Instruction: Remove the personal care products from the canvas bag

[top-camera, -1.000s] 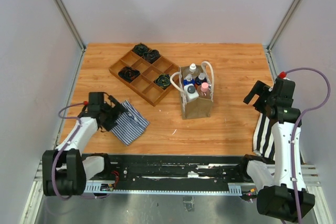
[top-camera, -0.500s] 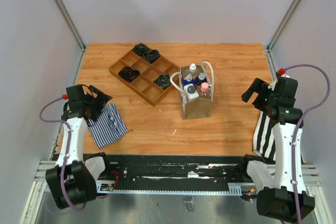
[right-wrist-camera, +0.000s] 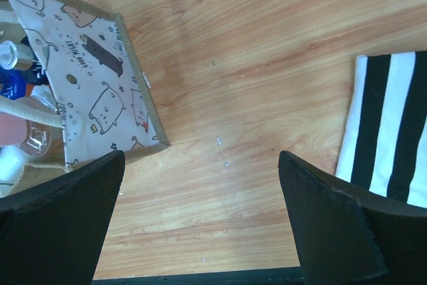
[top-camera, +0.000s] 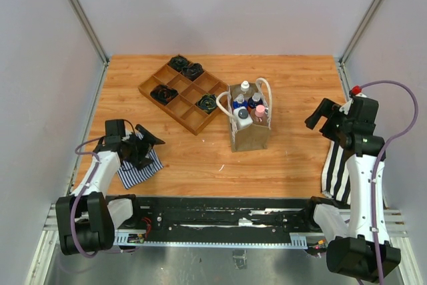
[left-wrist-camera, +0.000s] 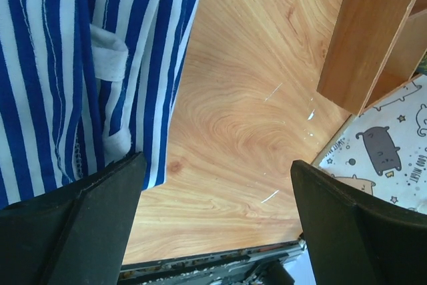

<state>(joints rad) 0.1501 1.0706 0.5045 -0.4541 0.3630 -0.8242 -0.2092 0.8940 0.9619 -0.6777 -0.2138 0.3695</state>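
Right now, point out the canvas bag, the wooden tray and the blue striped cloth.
canvas bag (top-camera: 250, 139), top view, front panel.
wooden tray (top-camera: 185, 93), top view, bare middle compartment.
blue striped cloth (top-camera: 137, 173), top view, near edge.

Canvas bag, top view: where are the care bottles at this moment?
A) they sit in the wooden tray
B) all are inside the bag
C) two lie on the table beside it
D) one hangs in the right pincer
B: the bottles all stand upright inside the canvas bag, and the left pincer and the right pincer are open and hold nothing.
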